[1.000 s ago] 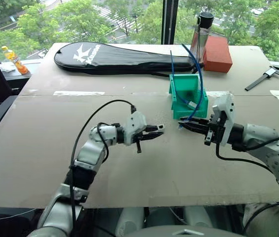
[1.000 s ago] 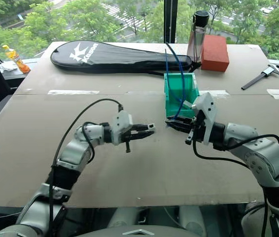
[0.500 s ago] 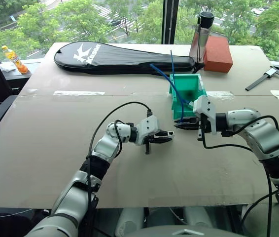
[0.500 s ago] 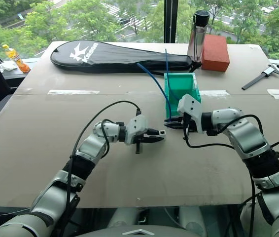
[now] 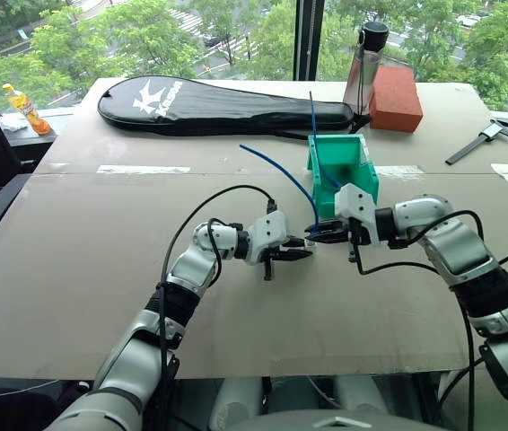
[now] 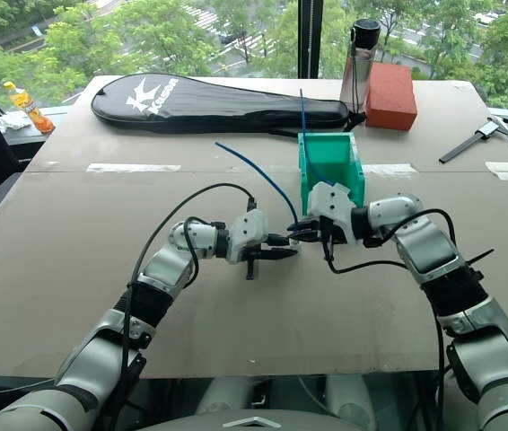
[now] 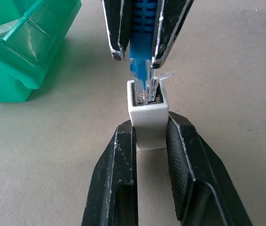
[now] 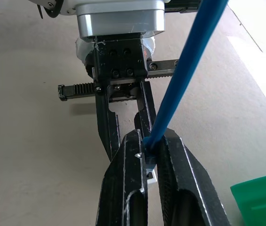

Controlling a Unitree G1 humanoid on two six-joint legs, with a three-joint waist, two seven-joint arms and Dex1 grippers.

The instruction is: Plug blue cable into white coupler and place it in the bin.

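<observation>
Near the middle of the desk (image 5: 74,296), the left tool (image 7: 149,136) squeezes the white coupler (image 7: 148,123). The right tool (image 7: 136,55) pinches the blue cable (image 5: 281,172), its clear plug in the coupler's hole. Just behind stands the bin (image 5: 362,184), toward the desk's far edge.

Soft daylight from the window (image 5: 236,36) behind falls evenly across the counter (image 5: 74,269), leaving faint shadows and no glare, with the head views sharp and close wrist views slightly softened at their edges.
</observation>
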